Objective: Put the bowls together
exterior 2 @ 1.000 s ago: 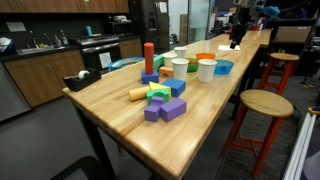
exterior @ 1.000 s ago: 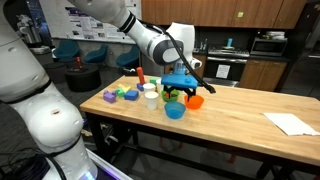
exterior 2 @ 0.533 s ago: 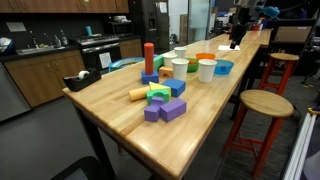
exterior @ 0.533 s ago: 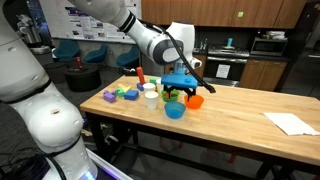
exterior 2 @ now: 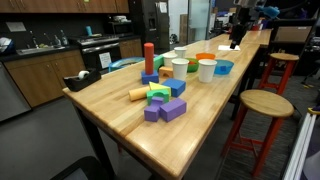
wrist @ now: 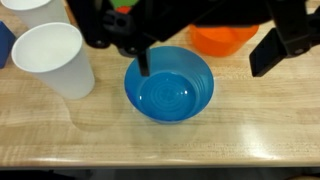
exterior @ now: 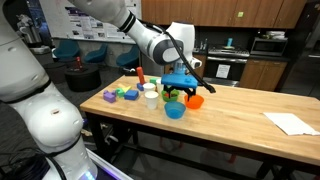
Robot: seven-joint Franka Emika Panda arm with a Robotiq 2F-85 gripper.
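Observation:
In the wrist view the blue bowl [wrist: 170,88] sits upright on the wooden table, with the orange bowl [wrist: 226,38] just behind it. A sliver of the green bowl [wrist: 124,5] shows at the top edge. My gripper [wrist: 207,55] is open and empty over the bowls. One finger [wrist: 143,60] is over the blue bowl's far rim, the other to the right of the orange bowl. Both exterior views show the blue bowl [exterior: 175,110] [exterior 2: 223,68], the orange bowl [exterior: 195,101] [exterior 2: 204,57] and the gripper [exterior: 183,90] [exterior 2: 236,38] above them.
White cups [wrist: 55,55] [exterior 2: 206,69] stand just left of the blue bowl. Toy blocks [exterior 2: 160,98] and a red cylinder [exterior 2: 149,57] lie further along the table [exterior 2: 110,115]. White paper [exterior: 291,123] lies at the far end. A stool [exterior 2: 263,103] stands beside the table.

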